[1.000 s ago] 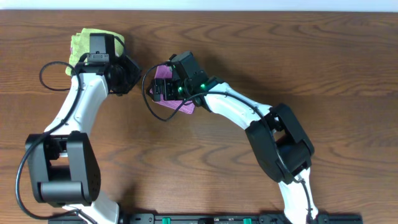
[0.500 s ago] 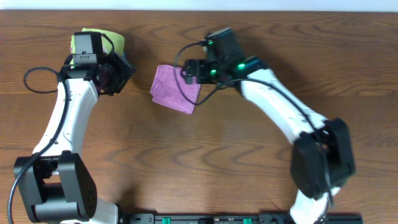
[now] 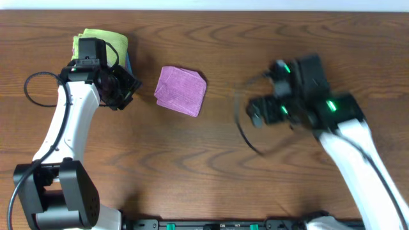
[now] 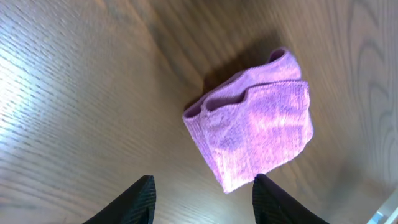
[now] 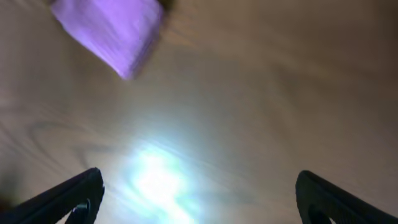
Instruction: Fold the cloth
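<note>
Cloth (image 4: 255, 130) lies apart, ahead of left gripper (image 4: 204, 190).

Seeing dark wood-grain bench (image 3: 211, 160) filling the overhead view. Spotting lime-green folded cloth (image 3: 114, 38) lying near far-left corner, partly covered, with thin blue sliver (image 3: 128, 62) peeking out just beside it. Noting black rail (image 3: 211, 225) running along near edge.

- left arm (image 3: 64, 121): rises from lower left of overhead frame, elbow bent, wrist at upper left
- left gripper (image 4: 204, 198): points right toward frame centre, jaws apart
- right arm (image 3: 354, 150): right side of frame, blurred
- right gripper (image 5: 199, 202): faces left, jaws spread wide
</note>
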### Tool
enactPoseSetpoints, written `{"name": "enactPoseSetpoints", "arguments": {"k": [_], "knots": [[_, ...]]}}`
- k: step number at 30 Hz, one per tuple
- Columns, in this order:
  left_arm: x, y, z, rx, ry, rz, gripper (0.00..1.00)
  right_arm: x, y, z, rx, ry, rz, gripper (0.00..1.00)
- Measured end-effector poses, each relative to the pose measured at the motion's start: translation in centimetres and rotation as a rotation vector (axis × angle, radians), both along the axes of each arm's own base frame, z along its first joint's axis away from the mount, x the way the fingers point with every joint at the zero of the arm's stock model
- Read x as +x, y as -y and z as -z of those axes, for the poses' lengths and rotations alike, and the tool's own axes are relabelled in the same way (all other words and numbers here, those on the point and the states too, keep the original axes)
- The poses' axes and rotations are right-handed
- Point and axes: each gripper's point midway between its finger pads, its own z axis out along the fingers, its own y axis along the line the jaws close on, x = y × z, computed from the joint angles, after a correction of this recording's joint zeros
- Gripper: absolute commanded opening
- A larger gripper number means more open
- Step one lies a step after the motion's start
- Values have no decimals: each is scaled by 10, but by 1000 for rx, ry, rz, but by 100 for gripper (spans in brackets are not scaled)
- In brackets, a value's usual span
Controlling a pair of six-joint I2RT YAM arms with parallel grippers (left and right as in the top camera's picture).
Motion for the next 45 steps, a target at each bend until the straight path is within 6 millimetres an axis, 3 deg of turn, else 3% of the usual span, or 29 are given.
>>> {"name": "enactPoseSetpoints", "arguments": {"k": [7, 11, 17, 21, 24, 32, 40, 45], "knots": [[-8, 36, 0, -24, -21, 66, 57, -93, 45, -2, 82, 204, 146, 99], [-18, 53, 11, -36, -48, 86, 69, -113, 61, 0, 110, 267, 268, 99], [-41, 65, 60, -112, -107, 40, 82, -115, 78, -9, 117, 331, 404, 99], [-41, 70, 80, -175, -77, -9, 93, -114, 82, -9, 112, 333, 430, 99], [-33, 73, 82, -207, -35, -40, 97, -114, 83, -9, 111, 333, 436, 99], [-14, 76, 79, -208, 49, -110, 98, -114, 84, -8, 108, 333, 445, 99], [-7, 84, 81, -157, 84, -151, 99, -114, 85, -8, 107, 333, 449, 99], [-1, 85, 95, -157, 72, -179, 100, -114, 85, -8, 107, 334, 449, 99]]}}
